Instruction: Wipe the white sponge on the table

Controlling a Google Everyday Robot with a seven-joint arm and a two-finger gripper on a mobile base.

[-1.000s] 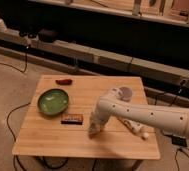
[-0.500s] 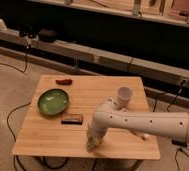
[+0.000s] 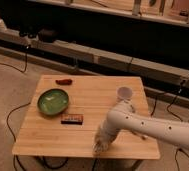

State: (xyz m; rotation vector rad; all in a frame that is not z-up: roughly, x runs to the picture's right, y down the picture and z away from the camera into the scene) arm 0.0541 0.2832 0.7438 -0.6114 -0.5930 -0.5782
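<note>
A: Start from the green bowl (image 3: 53,101) and read across. What lies to its right?

B: Up beyond the bowl, near the far edge of the table (image 3: 93,90), there is a small red-brown object (image 3: 64,81). Just to the bowl's right, a little nearer the front, lies a dark flat packet (image 3: 71,119). Further right of the bowl, down at the table's front edge, is the gripper (image 3: 100,146), pointing down at the wood. Well to the right of the bowl and further back stands a white cup (image 3: 124,93), close behind the white arm (image 3: 143,127).

A: And the white sponge?

B: I can't pick it out. A pale shape sits at the tip of the gripper, right of the bowl at the front edge, and the sponge is probably there, under or in the jaws. The jaws are shut, but I cannot tell whether they are clamped on it.

A: What could go wrong?

B: The gripper works very near the front edge, so a stroke toward it could push the sponge off the table. A stroke back toward the bowl might shove the dark packet. The arm's forearm passes close to the cup; a wide sweep could tip it.
</note>
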